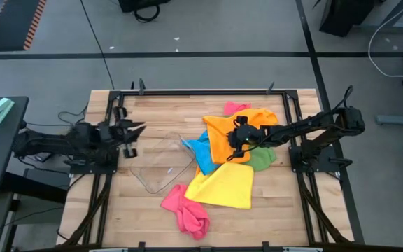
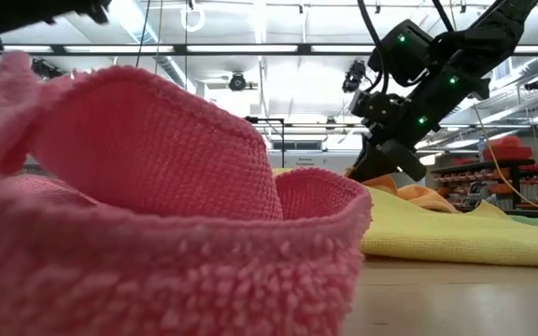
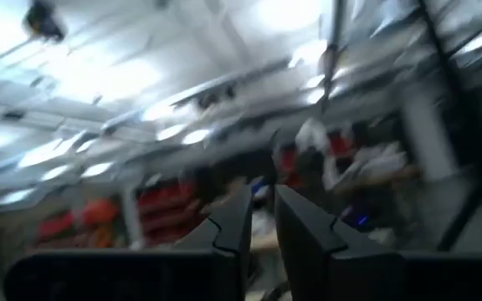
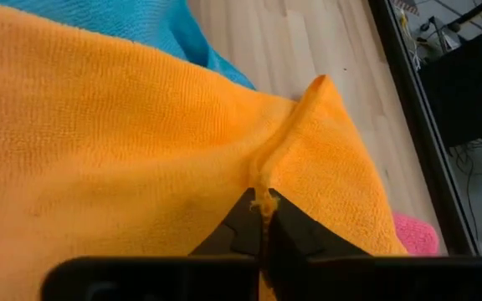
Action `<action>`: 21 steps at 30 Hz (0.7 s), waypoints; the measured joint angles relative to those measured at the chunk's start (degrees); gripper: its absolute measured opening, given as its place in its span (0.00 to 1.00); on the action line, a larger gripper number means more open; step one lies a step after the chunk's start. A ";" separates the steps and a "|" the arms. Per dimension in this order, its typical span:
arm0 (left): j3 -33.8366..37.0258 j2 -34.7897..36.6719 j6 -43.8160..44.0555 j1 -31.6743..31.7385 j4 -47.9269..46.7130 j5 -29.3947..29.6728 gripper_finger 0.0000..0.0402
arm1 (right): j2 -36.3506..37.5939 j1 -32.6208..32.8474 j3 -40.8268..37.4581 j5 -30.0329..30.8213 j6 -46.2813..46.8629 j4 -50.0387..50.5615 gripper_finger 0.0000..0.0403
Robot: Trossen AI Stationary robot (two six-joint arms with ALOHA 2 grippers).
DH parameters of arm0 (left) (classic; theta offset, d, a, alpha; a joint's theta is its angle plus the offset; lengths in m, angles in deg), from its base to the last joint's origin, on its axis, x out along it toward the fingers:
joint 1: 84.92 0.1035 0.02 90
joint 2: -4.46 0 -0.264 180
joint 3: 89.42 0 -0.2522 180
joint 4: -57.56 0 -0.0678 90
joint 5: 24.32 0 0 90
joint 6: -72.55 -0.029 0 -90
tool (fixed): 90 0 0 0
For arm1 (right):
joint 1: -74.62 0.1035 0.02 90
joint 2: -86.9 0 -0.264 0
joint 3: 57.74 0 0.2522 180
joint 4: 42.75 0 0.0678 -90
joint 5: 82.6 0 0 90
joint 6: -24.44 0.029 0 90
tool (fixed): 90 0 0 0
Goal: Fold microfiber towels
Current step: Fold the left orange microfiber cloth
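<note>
Pink towel (image 2: pixel 157 215) fills the low view's foreground, crumpled at the table's (image 1: pixel 110 210) front edge. Mid-table, orange towel (image 1: pixel 238 134) overlaps the blue (image 1: pixel 200 152), yellow (image 1: pixel 222 187) and green (image 1: pixel 261 159) ones. My right gripper (image 4: pixel 264 219) pinches a raised orange fold. My left gripper (image 3: pixel 262 219), fingers slightly parted, empty, hangs beside the clear tray (image 1: pixel 161 166).

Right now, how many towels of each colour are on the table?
orange towels: 2
yellow towel: 1
blue towel: 1
green towel: 1
pink towels: 2, second near the far edge
Total: 7
</note>
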 joint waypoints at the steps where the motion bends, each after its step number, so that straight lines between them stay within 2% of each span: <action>1: -0.17 -1.97 0.61 0.56 0.72 1.63 0.15 | 0.49 0.07 0.00 -0.01 0.03 0.49 0.02; 4: -1.94 -7.66 3.89 2.41 1.46 3.96 0.13 | 2.60 0.61 0.00 0.13 1.06 2.67 0.01; 12: -10.08 -21.88 6.71 4.10 -4.27 3.01 0.11 | 7.79 2.12 0.00 0.15 1.68 5.20 0.01; 16: -14.87 -28.08 7.06 4.10 -10.15 2.99 0.13 | 9.35 2.19 0.52 0.14 2.59 5.98 0.01; 21: -20.51 -35.43 8.22 3.88 -15.83 2.99 0.19 | 10.02 2.15 5.57 0.17 3.08 9.83 0.00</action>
